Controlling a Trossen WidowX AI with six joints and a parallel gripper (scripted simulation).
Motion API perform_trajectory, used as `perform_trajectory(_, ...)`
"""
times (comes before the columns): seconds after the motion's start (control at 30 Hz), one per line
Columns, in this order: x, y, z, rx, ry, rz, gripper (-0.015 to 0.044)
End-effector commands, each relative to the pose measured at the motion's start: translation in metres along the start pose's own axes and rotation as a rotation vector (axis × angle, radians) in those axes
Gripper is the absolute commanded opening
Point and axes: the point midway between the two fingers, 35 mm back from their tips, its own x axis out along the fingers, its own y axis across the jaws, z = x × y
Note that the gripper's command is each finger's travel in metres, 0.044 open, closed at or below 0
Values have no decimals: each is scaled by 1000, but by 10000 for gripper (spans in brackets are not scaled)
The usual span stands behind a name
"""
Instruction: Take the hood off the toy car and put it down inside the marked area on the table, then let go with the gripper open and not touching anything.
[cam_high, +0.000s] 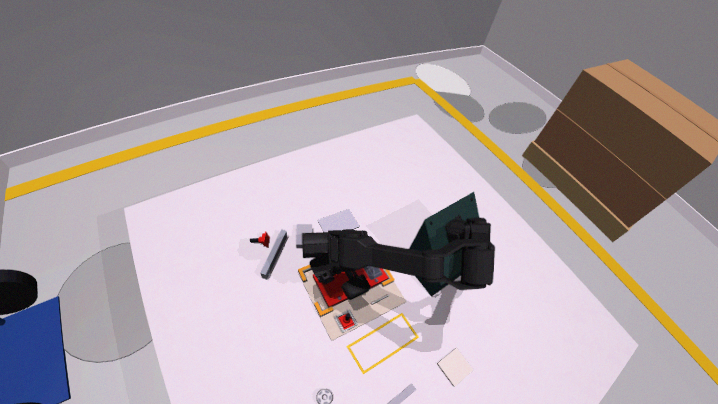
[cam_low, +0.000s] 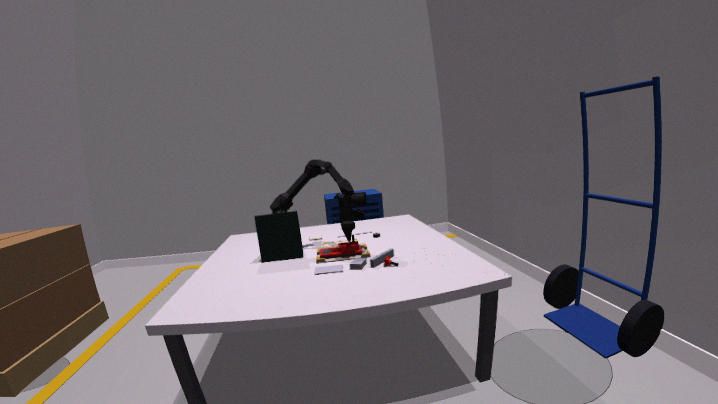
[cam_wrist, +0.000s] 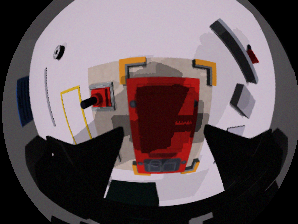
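Toy car (cam_high: 337, 291): red body on a beige mat (cam_high: 386, 304) with orange corner marks. Marked area (cam_high: 382, 343): yellow outline on the pale lilac table (cam_high: 210, 281). Arm (cam_high: 396, 256): black.

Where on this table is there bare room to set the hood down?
Inside the yellow outline, between the beige mat and the white square, nothing lies. It is crowded around the red car, under the open gripper, and by the grey bar.
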Motion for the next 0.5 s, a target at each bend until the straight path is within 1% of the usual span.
perform_trajectory(0.0,6,-1,-3,10,6,7,440)
perform_trajectory(0.47,19,-2,-5,10,6,8,440)
